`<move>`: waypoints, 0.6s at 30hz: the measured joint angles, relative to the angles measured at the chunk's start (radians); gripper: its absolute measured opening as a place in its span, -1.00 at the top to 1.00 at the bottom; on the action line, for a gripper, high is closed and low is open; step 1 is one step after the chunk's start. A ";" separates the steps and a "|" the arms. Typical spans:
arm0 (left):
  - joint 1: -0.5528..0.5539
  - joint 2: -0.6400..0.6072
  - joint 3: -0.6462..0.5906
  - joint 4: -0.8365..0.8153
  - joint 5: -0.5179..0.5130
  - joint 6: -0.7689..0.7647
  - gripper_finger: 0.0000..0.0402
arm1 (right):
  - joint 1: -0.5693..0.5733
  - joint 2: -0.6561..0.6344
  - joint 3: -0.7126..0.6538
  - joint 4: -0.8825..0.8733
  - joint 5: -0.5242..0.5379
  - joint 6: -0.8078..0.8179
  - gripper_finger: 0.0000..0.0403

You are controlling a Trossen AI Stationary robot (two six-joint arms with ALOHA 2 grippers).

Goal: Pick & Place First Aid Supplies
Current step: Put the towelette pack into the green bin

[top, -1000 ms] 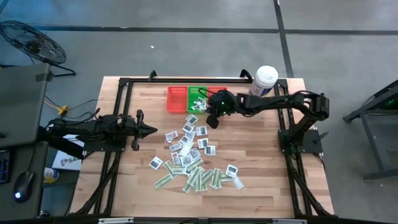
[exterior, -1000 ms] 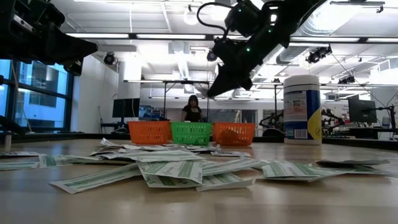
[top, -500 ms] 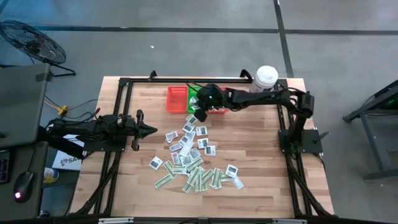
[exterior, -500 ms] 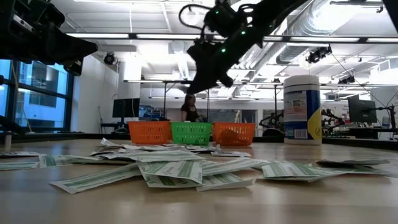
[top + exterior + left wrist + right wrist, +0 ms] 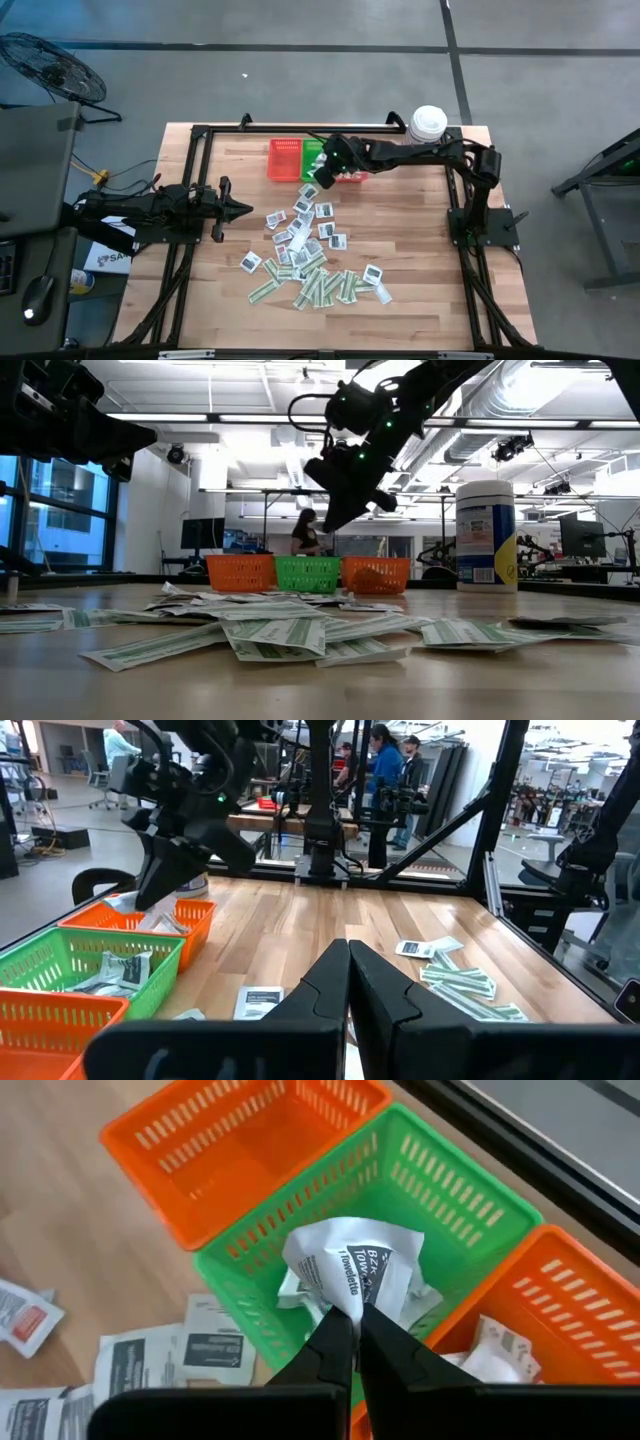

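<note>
Packets [image 5: 310, 255] of first aid supplies lie scattered across the middle and lower middle of the wooden table [image 5: 420, 250] in the high view, white squares and green strips mixed. At the upper middle, three small baskets stand in a row; the green basket [image 5: 440, 1210] sits between two orange ones. The right gripper [image 5: 348, 1342] hangs above the green basket, its fingers pinched together on a crumpled white packet [image 5: 350, 1270] with dark print. More packets rest inside that basket. A white tub [image 5: 428, 124] stands at the upper right. The left gripper [image 5: 240, 209] waits at the left edge, fingers closed, holding nothing.
</note>
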 joint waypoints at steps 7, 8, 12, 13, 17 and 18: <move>0.000 0.000 0.000 0.000 0.000 0.000 0.99 | 0.002 0.002 0.000 0.003 0.013 0.025 1.00; 0.000 0.000 0.000 0.000 0.001 0.000 0.99 | 0.001 0.003 0.000 0.003 0.013 0.026 1.00; 0.000 0.000 0.000 0.000 0.001 0.000 0.99 | 0.001 0.011 0.000 0.005 0.012 0.028 1.00; 0.000 0.000 0.000 0.000 0.001 0.000 0.99 | 0.001 0.013 0.000 0.003 0.010 0.032 1.00; 0.000 0.000 0.000 0.000 0.001 0.000 0.99 | -0.001 0.023 0.000 0.005 0.002 0.042 1.00; 0.000 0.000 0.000 0.000 0.001 0.000 0.99 | -0.003 0.026 0.000 0.003 0.001 0.050 1.00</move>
